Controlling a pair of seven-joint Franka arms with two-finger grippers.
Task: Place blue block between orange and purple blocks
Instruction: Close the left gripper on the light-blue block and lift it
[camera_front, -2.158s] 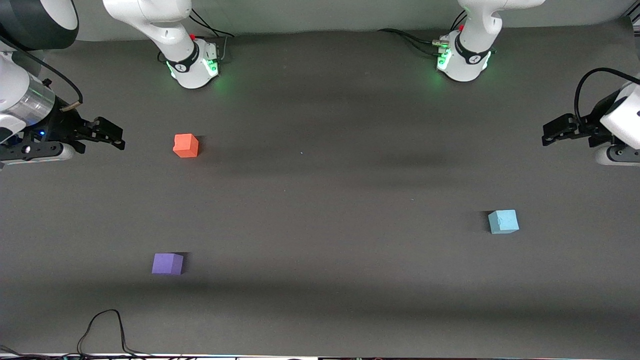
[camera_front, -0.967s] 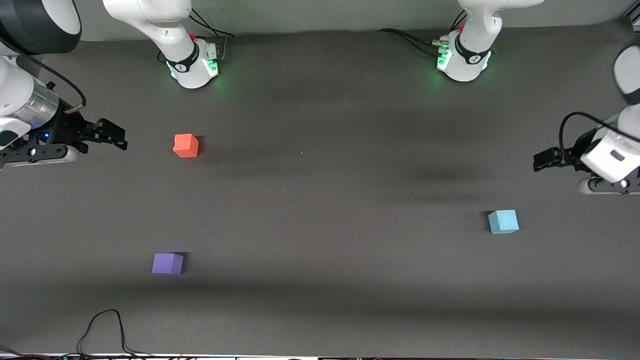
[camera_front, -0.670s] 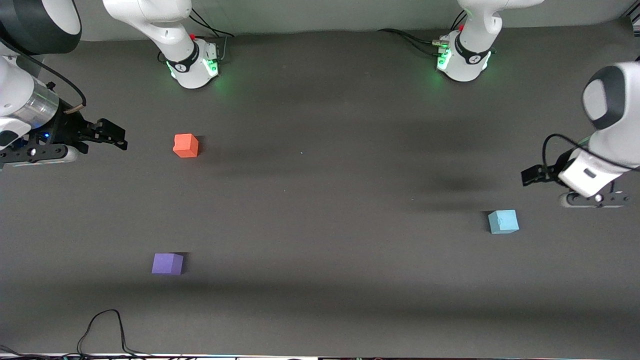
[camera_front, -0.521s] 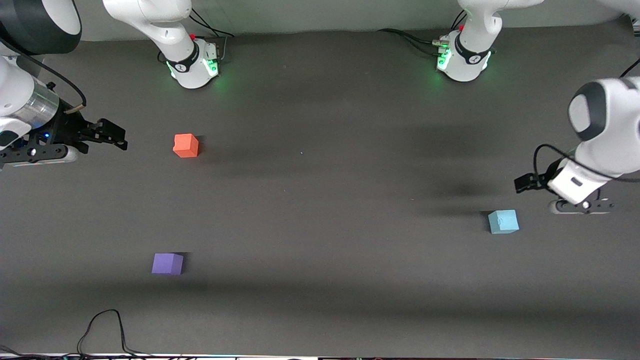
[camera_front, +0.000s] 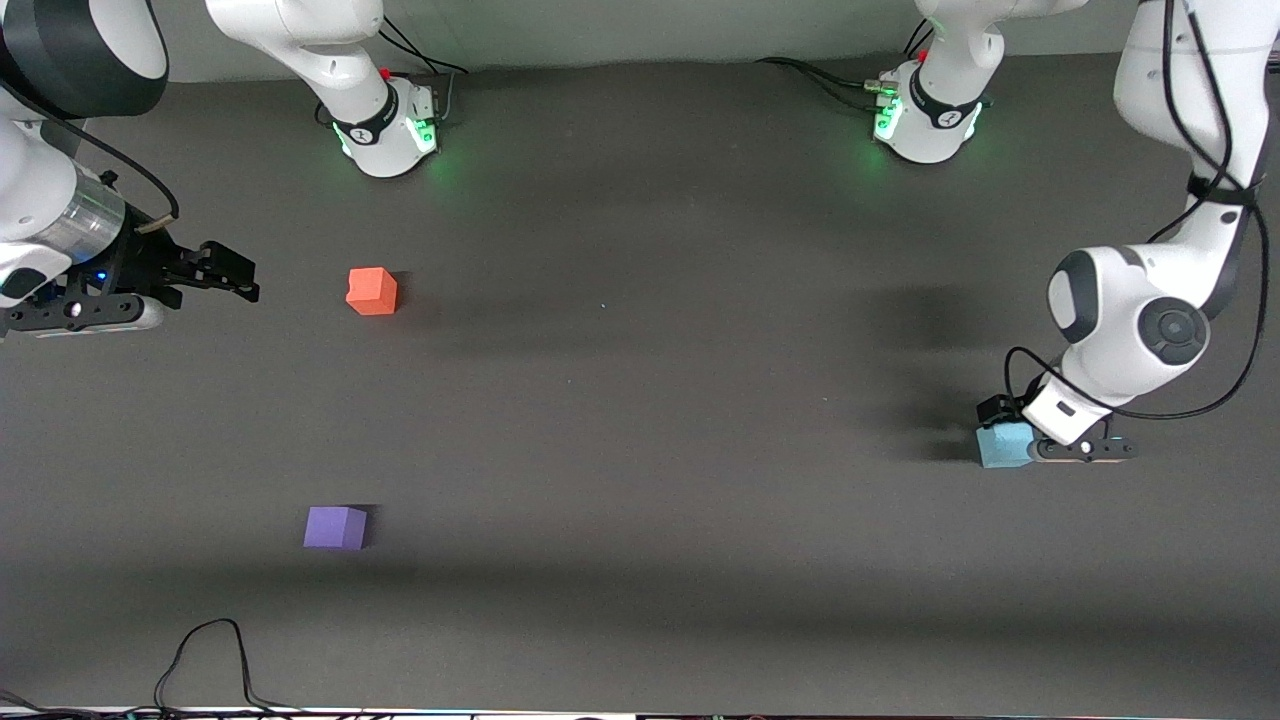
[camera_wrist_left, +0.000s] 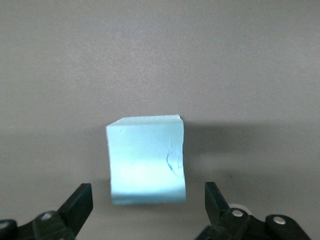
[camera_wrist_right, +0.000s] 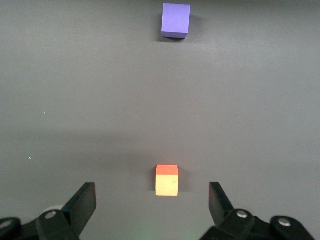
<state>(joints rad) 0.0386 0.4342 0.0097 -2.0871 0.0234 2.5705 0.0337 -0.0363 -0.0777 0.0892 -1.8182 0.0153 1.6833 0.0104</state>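
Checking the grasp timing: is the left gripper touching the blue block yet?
Apart. The left wrist view shows the left gripper open, dark mat visible between each fingertip and the blue block.

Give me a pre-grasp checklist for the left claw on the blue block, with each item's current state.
1. Left claw open wider than the blue block: ok.
2. Block centered between the fingertips in the left wrist view: ok.
3. Fingers lowered alongside the block's sides: not yet; in the front view the claw sits right over the block.
4. Drop spot between the orange block and the purple block free: ok.
5. Right claw out of the way: ok, open and waiting at the right arm's end of the table, beside the orange block.
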